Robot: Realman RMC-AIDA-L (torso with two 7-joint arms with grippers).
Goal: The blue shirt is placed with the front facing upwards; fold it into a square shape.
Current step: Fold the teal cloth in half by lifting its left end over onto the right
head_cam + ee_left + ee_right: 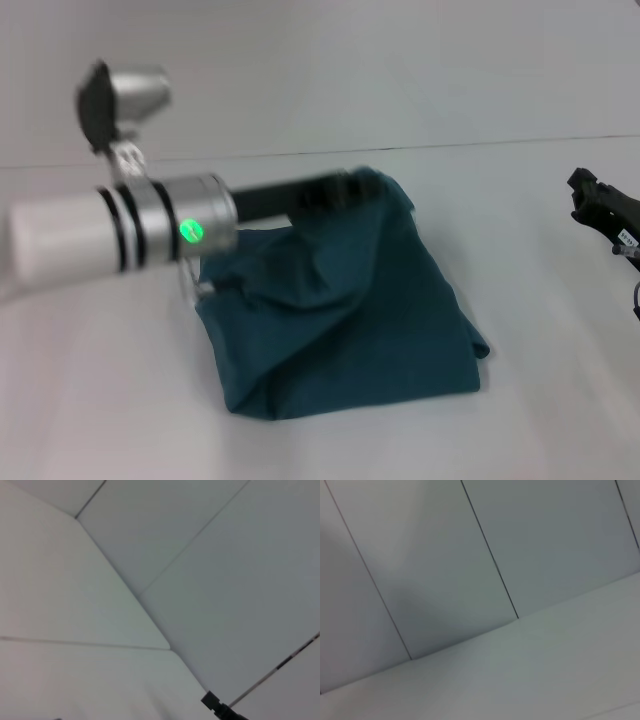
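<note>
Left arm (120, 230) above bunched blue shirt (340, 310) on white table (100, 400).

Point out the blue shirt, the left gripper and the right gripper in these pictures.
blue shirt (350, 330): head view, on the middle of the folded cloth.
left gripper (335, 188): head view, on the dark blurred tip at the shirt's raised far edge.
right gripper (600, 205): head view, on the black fingers at the right edge.
</note>
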